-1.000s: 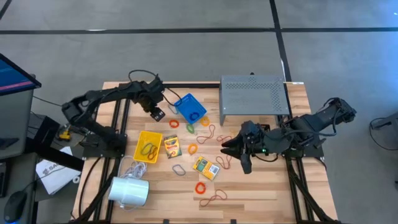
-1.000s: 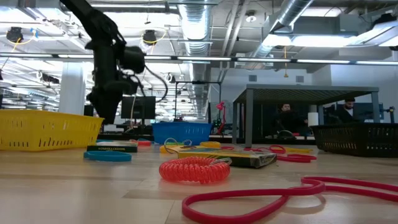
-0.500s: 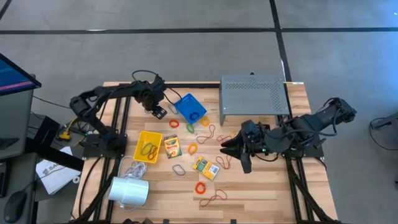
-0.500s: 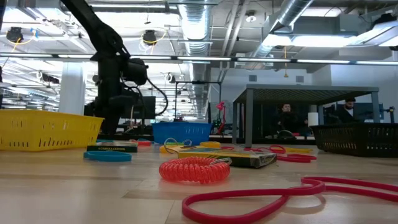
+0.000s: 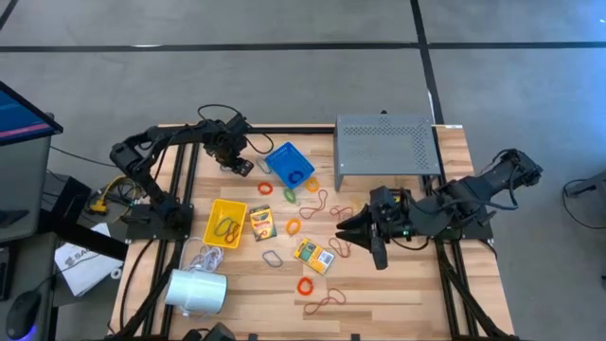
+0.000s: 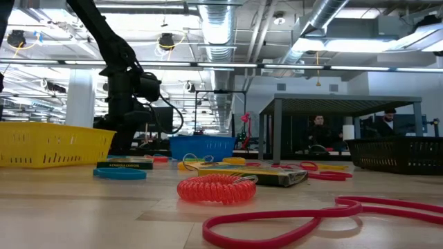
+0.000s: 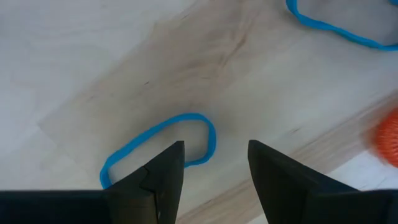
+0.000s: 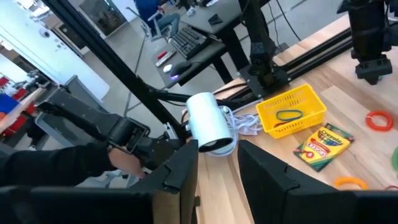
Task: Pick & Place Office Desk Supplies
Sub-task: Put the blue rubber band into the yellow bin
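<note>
A blue rubber band (image 7: 193, 116) lies flat on the wood near the table's far left. My left gripper (image 7: 214, 146) points down just over it and is open, a fingertip on either side of the band's near end. In the high view this gripper (image 5: 240, 168) is left of the blue basket (image 5: 289, 164). My right gripper (image 5: 358, 232) hangs raised over the table's right half, open and with nothing between its fingers (image 8: 217, 149). Two crayon boxes (image 5: 261, 223) (image 5: 314, 256) and loose bands (image 5: 305, 285) lie in the middle.
A yellow basket (image 5: 225, 223) holding a band stands at the left, and a white cylinder with a cord (image 5: 197, 291) lies at the near left. A grey perforated shelf (image 5: 386, 144) stands at the far right. Another blue band (image 7: 336, 28) and an orange coil (image 7: 388, 134) lie near my left gripper.
My left gripper has come down toward the table and moved a little toward the far edge, staying open and turning slightly about its own axis. My right gripper has kept its place.
</note>
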